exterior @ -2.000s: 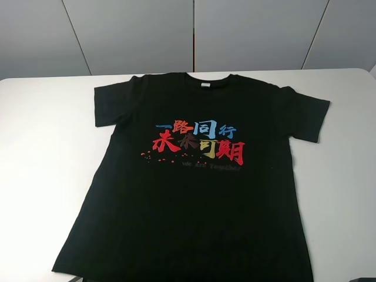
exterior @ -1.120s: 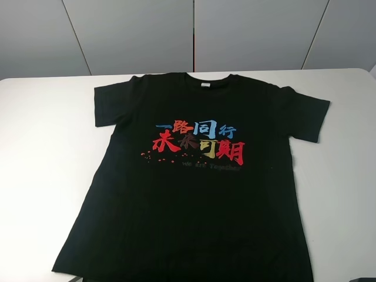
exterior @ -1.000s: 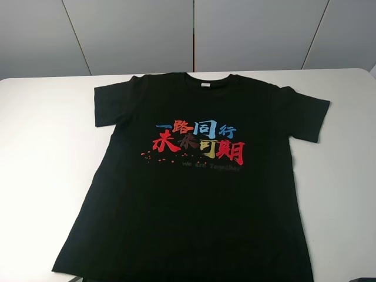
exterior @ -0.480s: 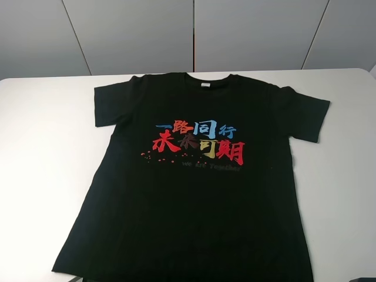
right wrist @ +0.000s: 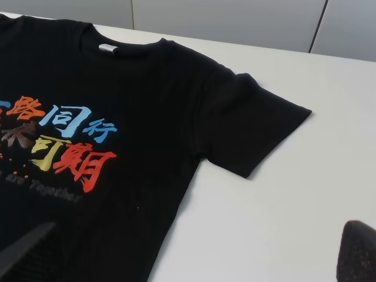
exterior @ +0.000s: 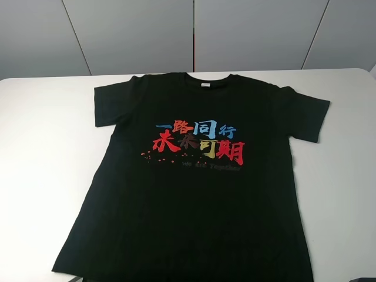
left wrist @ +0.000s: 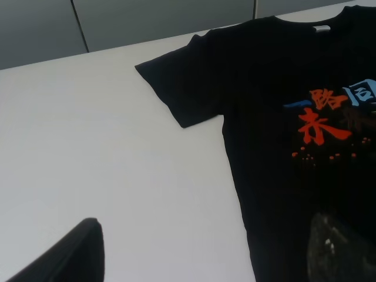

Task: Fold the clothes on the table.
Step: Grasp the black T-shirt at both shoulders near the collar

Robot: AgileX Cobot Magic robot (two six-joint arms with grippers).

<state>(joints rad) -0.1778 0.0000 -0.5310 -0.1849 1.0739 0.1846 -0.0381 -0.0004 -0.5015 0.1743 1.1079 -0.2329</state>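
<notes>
A black T-shirt [exterior: 194, 188] with a red, blue and yellow printed slogan [exterior: 200, 143] lies flat and face up on the white table [exterior: 41, 153], collar at the far side and both sleeves spread. It also shows in the left wrist view [left wrist: 282, 117] and the right wrist view [right wrist: 117, 135]. My left gripper [left wrist: 202, 258] is open and empty, hovering above the shirt's left side near the hem. My right gripper [right wrist: 188, 258] is open and empty above the shirt's right side. In the high view only slivers of both arms show at the bottom edge.
Bare white tabletop flanks the shirt on the left [left wrist: 88, 147] and on the right [right wrist: 294, 205]. Grey wall panels [exterior: 194, 35] stand behind the table's far edge. The shirt's hem runs off the bottom of the high view.
</notes>
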